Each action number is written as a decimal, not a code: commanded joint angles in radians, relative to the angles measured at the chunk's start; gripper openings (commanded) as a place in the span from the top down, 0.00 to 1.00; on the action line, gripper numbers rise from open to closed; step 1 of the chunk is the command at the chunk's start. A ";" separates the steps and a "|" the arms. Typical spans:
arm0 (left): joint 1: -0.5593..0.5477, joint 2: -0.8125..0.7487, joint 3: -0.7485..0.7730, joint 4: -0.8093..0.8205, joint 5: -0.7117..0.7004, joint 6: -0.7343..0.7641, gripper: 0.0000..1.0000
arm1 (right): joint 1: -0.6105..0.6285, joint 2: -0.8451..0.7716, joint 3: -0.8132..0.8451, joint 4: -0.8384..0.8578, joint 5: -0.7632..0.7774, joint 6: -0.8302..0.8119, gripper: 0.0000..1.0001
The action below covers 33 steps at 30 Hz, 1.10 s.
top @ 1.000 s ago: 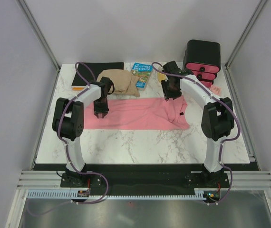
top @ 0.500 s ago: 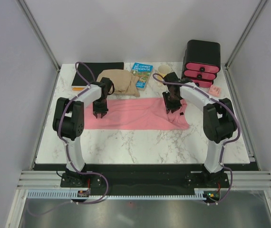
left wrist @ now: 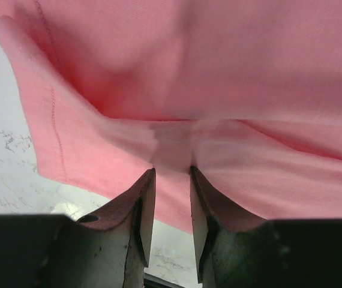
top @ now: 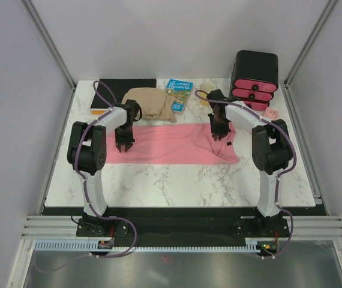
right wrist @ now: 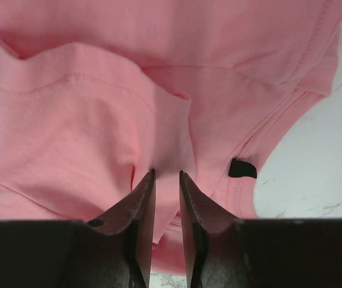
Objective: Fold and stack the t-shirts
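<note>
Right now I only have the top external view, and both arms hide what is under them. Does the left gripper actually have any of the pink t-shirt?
Observer: No. In the left wrist view, the left gripper has its fingers apart over the t-shirt, not far from its stitched hem.
Operator: And the right one?
Observer: The right gripper has cloth puckered in its narrow gap. I cannot tell whether it grips firmly.
Operator: Which part of the shirt is that?
Observer: The neck end. The small dark label lies close beside that gripper, at the collar edge.
</note>
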 commanded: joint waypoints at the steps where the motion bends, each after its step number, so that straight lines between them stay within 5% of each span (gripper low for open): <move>1: 0.011 0.023 0.024 -0.022 -0.002 -0.029 0.64 | -0.013 0.061 0.075 -0.031 0.004 0.026 0.70; 15: 0.014 0.034 0.041 -0.020 0.012 -0.029 0.64 | 0.030 -0.143 -0.014 0.044 -0.133 0.032 0.70; 28: 0.016 0.028 0.042 -0.023 0.006 -0.019 0.65 | 0.059 -0.038 -0.097 0.018 -0.136 0.081 1.00; 31: 0.014 0.029 0.029 -0.022 0.007 -0.012 0.74 | 0.059 0.007 -0.068 -0.002 -0.121 0.100 1.00; 33: 0.016 0.031 0.018 -0.023 0.007 -0.011 0.94 | 0.061 0.039 -0.040 -0.013 -0.121 0.109 1.00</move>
